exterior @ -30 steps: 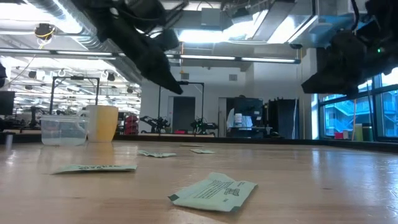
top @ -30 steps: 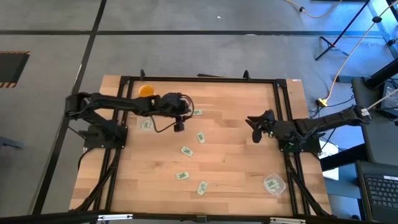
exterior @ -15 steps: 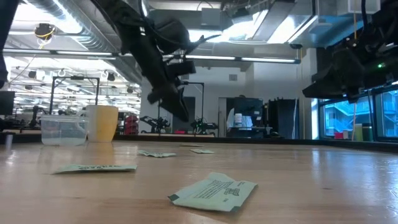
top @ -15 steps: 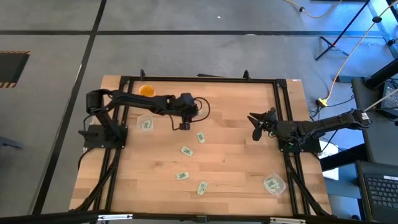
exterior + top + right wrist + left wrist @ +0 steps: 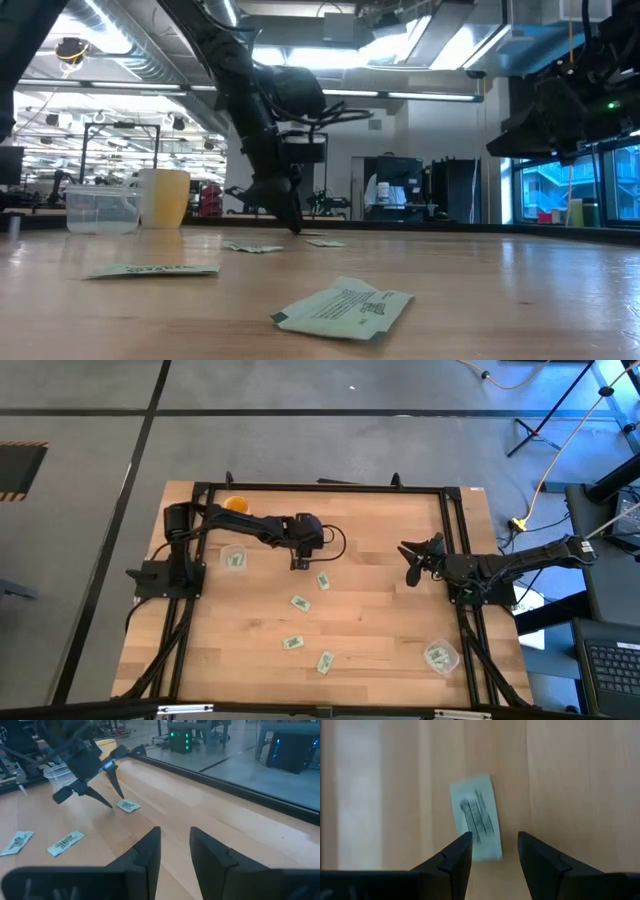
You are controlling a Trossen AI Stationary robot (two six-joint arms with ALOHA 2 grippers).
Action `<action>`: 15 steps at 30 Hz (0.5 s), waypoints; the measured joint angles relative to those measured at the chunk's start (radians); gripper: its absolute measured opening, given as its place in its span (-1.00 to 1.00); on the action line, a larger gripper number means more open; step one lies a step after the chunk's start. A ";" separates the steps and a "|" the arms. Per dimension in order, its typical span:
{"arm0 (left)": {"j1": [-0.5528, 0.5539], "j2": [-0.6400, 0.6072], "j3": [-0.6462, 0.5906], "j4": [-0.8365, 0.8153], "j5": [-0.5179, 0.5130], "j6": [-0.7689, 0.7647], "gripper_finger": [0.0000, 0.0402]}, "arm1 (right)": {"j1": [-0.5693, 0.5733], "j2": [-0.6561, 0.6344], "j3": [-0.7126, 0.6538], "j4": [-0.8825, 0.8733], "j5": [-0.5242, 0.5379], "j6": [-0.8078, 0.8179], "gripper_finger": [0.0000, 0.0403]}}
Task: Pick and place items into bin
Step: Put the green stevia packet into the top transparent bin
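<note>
My left gripper (image 5: 298, 564) points down, open, with its tips close above the wood (image 5: 293, 226). In the left wrist view (image 5: 493, 840) a light green packet (image 5: 476, 817) lies flat on the table, its near end between the two fingers. The right wrist view shows the same packet (image 5: 128, 806) just beside the fingertips. Several more packets lie flat on the table (image 5: 322, 580) (image 5: 300, 602) (image 5: 292, 643) (image 5: 325, 661). My right gripper (image 5: 411, 565) hovers open near the table's right edge, away from all packets.
A clear bin (image 5: 235, 558) with a packet in it stands left of my left gripper, beside the orange cup (image 5: 235, 505). A second clear bin (image 5: 440, 655) with packets sits near the table's near right corner. A black frame (image 5: 455, 540) runs around the table.
My left gripper has come down from well above the table until its tips are close over the wood, shifting slightly toward the table's right edge. It has stayed open.
</note>
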 joint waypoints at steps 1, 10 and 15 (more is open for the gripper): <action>0.003 0.003 0.002 -0.013 0.000 -0.004 -0.24 | 0.000 0.000 0.000 0.000 0.000 0.000 -0.47; 0.035 0.009 0.007 -0.046 0.040 -0.064 -0.31 | 0.000 0.000 0.000 0.000 0.000 -0.001 -0.47; 0.035 0.009 0.006 -0.053 0.043 -0.049 -0.45 | 0.000 0.000 0.000 0.000 0.000 -0.001 -0.47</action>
